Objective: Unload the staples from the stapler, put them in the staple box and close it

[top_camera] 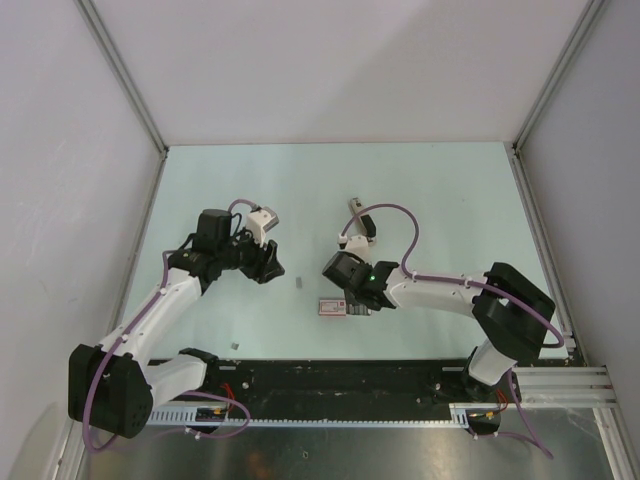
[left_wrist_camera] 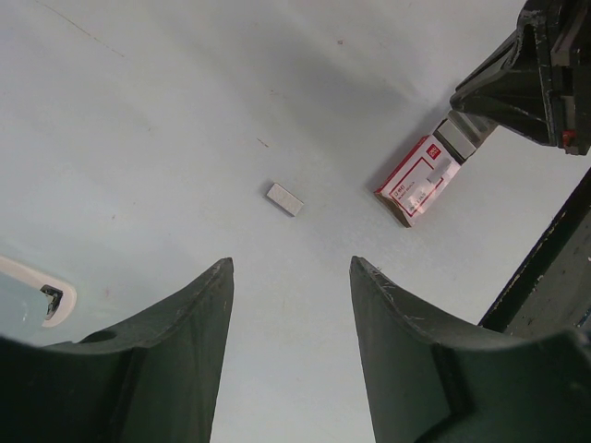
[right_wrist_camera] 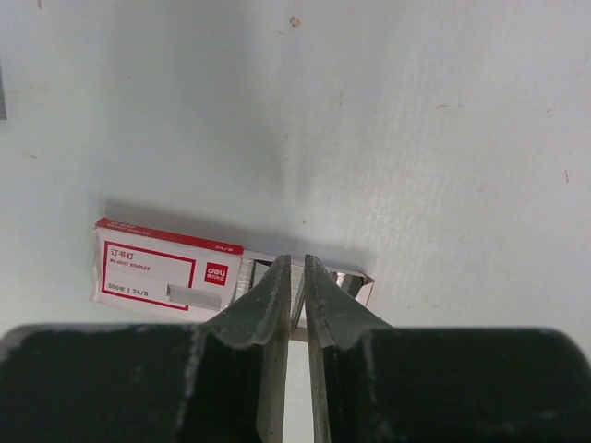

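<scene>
Though overhead hides it, right fingers (right_wrist_camera: 268,309) clench at the box (right_wrist_camera: 166,272) while left fingers (left_wrist_camera: 185,341) gape.

Right gripper (right_wrist_camera: 294,269) hangs low over the pale table (right_wrist_camera: 416,129), jaws pressed almost together with only a thin slit between them. The tips sit right at the open end of a red-and-white box (right_wrist_camera: 157,269) lying flat, its grey inner tray (right_wrist_camera: 349,284) poking out. Whether anything is pinched, can't tell.

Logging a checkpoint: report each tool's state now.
Left tool: open, empty.
Right tool: shut at the open end of the red-and-white box; any grip cannot be told.
</scene>
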Controlling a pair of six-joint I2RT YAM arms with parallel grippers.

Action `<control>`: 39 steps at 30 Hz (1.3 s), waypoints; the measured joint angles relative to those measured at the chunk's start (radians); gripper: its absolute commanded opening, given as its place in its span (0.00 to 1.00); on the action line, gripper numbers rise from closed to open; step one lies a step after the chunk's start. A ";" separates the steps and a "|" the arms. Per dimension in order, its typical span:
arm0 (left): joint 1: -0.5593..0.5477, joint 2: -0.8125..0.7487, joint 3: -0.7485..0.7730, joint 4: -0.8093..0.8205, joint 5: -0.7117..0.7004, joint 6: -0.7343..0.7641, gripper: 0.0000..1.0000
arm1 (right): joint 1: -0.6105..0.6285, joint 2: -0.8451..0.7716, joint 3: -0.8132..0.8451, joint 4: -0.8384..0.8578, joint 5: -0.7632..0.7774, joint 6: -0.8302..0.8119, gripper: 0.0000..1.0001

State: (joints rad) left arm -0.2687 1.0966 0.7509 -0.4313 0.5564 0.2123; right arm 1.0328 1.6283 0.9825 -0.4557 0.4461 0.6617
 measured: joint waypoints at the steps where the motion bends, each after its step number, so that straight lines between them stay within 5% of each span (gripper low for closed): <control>1: 0.000 0.000 0.000 0.000 0.000 0.000 0.58 | 0.000 0.000 0.000 0.003 -0.001 0.000 0.16; 39: 0.000 0.000 0.000 -0.001 -0.003 0.008 0.58 | 0.002 0.015 -0.027 0.008 -0.035 0.011 0.08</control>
State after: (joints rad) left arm -0.2691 1.0966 0.7509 -0.4320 0.5529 0.2199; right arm 1.0344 1.6432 0.9554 -0.4473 0.4107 0.6724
